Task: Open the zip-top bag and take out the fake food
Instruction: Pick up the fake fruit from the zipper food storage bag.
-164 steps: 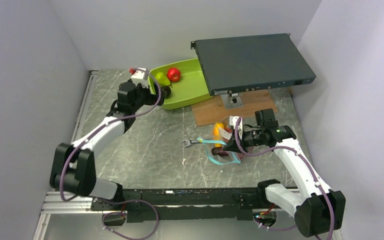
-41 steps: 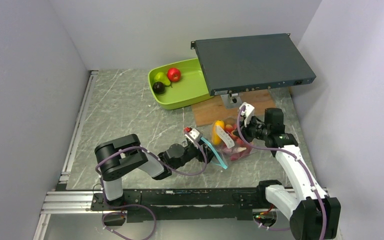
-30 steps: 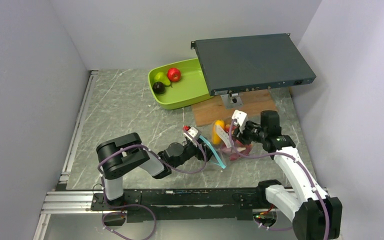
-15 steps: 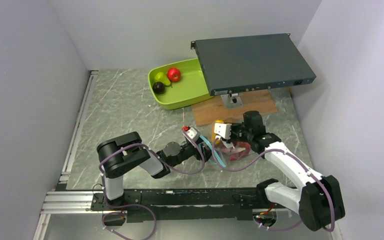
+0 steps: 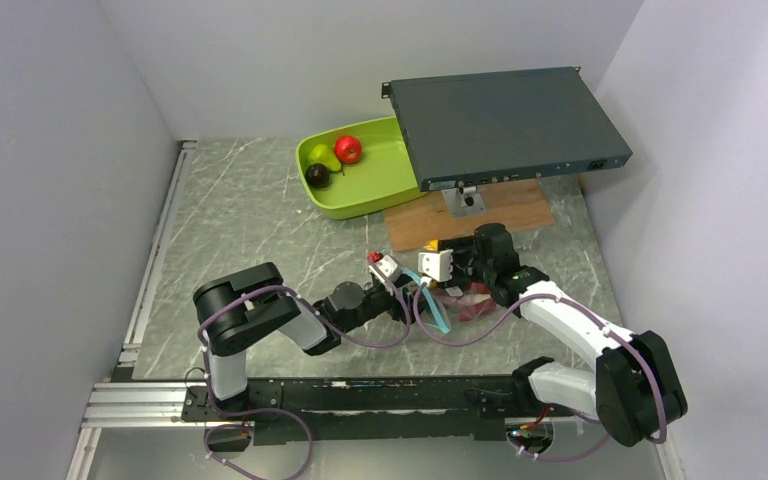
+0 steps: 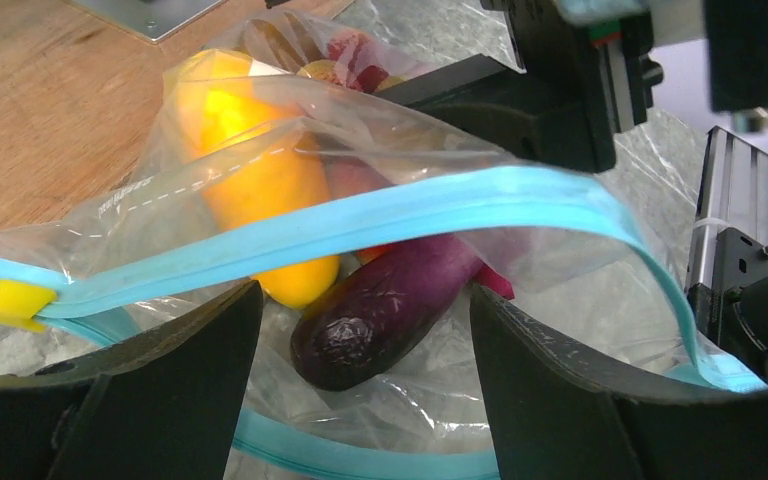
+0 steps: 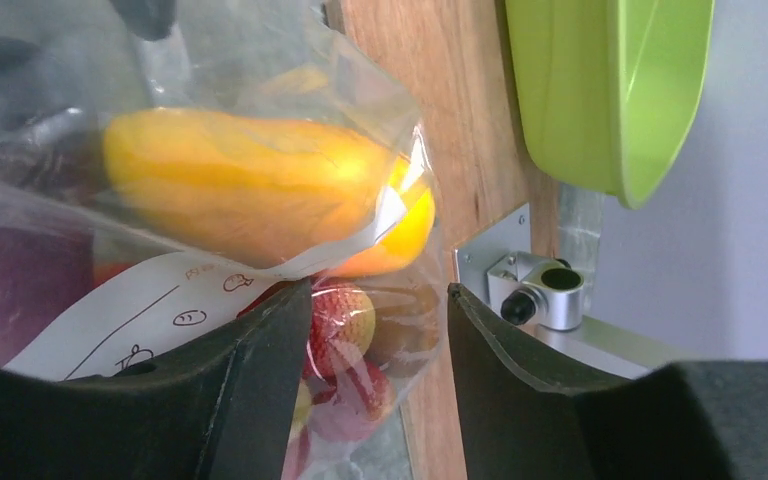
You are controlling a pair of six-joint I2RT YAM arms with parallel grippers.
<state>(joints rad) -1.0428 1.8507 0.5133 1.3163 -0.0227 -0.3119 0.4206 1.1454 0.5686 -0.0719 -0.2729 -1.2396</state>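
1. Your left gripper [image 6: 365, 305] stood wide, with nothing clamped. The mouth of the zip-top bag [image 6: 430, 135] lay right ahead of it, framed by the two fingers.
2. The blue zip strip [image 6: 410, 215] crossed the gap from finger to finger. Its upper lip was lifted off the lower one, so the mouth gaped toward that gripper. The yellow slider tab [image 6: 5, 300] sat at the strip's end, just outside one finger.
3. Inside the bag, the eggplant [image 6: 390, 310] lay nearest the left gripper, between its fingers. The mango [image 6: 250, 150] was just behind and touching it.
4. Your right gripper [image 7: 378, 295] was at the bag's opposite side, facing the left one, with its jaws partly apart. The grape bunch [image 7: 345, 320] showed through the film between its fingers, and the mango was just ahead of them. Whether the pads touched the film, can't tell.
5. A white label [image 7: 150, 320] with doodles was on the bag beside one right finger.
6. The bag rested between the two grippers on the table [image 5: 250, 220], at the edge of the wooden board [image 6: 50, 110].
7. The lime-green tray [image 5: 360, 190] sat well beyond both grippers. It held the apple [image 5: 348, 149], pear [image 5: 322, 155] and plum [image 5: 317, 175], all out of the bag.
8. A dark flat box [image 5: 505, 120] stood on a metal bracket [image 7: 530, 285] past the right gripper.
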